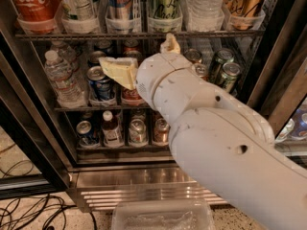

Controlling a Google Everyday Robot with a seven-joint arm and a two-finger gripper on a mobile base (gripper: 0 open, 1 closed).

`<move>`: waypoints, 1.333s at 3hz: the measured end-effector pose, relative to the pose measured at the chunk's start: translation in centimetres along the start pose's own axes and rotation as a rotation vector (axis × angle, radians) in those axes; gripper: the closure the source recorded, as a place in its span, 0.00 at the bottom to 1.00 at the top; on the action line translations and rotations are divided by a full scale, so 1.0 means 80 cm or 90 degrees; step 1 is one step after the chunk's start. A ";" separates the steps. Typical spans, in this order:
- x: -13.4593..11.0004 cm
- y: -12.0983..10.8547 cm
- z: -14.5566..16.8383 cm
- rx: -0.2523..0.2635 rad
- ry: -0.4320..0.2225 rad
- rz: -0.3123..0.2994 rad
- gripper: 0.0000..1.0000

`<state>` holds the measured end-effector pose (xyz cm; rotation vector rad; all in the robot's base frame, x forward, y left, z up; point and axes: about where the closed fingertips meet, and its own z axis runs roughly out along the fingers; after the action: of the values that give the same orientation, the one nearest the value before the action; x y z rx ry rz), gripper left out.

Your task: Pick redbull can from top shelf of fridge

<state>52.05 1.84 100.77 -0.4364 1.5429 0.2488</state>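
Front view into the fridge [268,56], black door frame at 9 and 3 o'clock, ribbed grille [124,188] at 6 o'clock.

Along 12 o'clock, the top shelf [139,34]: dark wire rack fronted by clear cup-like holders, one tall drink in each. Upright in the holder just left of centre, the redbull can [120,1]: slim, blue and silver, red lettering, upper part cut off by the picture edge. Far toward its 9 o'clock, a red Coca-Cola container [29,4]. Immediately at its 3 o'clock, a pale green-lettered can [165,4], followed by a clear bottle [206,1] and gold cans [244,4].

Gripper [135,51] at centre, below the front rail of the top shelf and before the middle rack, carried by a bulky white arm [216,128] entering from 4 o'clock. Fingers spread wide, gripping nothing: one cream finger [117,72] pointing toward 9 o'clock across the short cans, the other [170,44] pointing to 12 o'clock, tip level with the shelf rail.

Redbull can at 12 o'clock of the sideways finger and at 10 o'clock of the upright finger, apart from both, shelf rail between; above the gap of the fingers rather than inside it.

On the middle rack, water bottles [60,75] at 9 o'clock, a blue soda can [100,83] beside them, green cans [225,73] at 3 o'clock. On the floor at 6 o'clock, a clear plastic container [163,217]; at 8 o'clock, dark cables [29,210].
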 end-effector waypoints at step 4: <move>-0.052 0.038 0.054 0.039 -0.156 -0.056 0.32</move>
<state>54.61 6.86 104.47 -0.4078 1.2859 0.1789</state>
